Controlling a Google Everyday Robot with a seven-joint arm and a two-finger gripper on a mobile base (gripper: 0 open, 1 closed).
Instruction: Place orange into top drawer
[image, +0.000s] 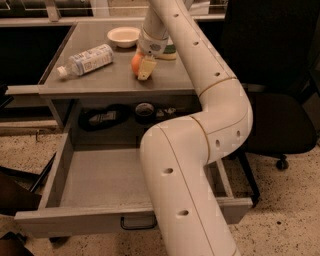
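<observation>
The orange (135, 64) sits on the grey tabletop (90, 80), near its middle. My gripper (143, 68) reaches down from above and is right against the orange's right side; part of the orange is hidden behind it. The top drawer (100, 180) is pulled wide open below the table, with a tape roll and a black object at the back inside. Its flat front panel and dark bar handle (137, 223) face the camera. My white arm (200, 150) runs over the drawer's right half and hides it.
A lying water bottle (86, 60) and a white bowl (123, 36) are left of the orange. A green item (171, 50) lies behind the gripper. The back of the open drawer holds a tape roll (144, 109) and a black object (102, 118). A black office chair (280, 125) stands to the right.
</observation>
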